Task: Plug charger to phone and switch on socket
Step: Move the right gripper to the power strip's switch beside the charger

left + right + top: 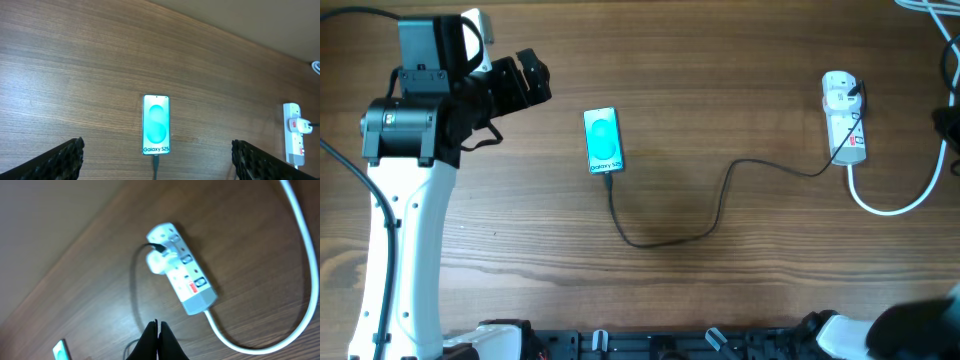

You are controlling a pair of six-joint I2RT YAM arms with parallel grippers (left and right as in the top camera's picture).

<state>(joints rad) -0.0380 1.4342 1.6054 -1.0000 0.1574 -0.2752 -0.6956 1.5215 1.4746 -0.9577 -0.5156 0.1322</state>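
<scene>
The phone [602, 140] lies flat on the table with its teal-and-white screen up; it also shows in the left wrist view [156, 124] and at the edge of the right wrist view [61, 350]. The thin black charger cable [720, 200] runs from the phone's near end, where its tip [155, 161] is plugged in, to a white adapter in the socket [844, 116], also seen in the right wrist view [182, 275]. My left gripper [157, 160] is open, left of and above the phone. My right gripper [157, 330] is shut and empty, apart from the socket.
A thick white cable [895, 205] loops from the socket's near end toward the right edge; it also shows in the right wrist view [280, 330]. The left arm's white column [405, 250] stands at the left. Black base hardware [660, 345] lines the front edge.
</scene>
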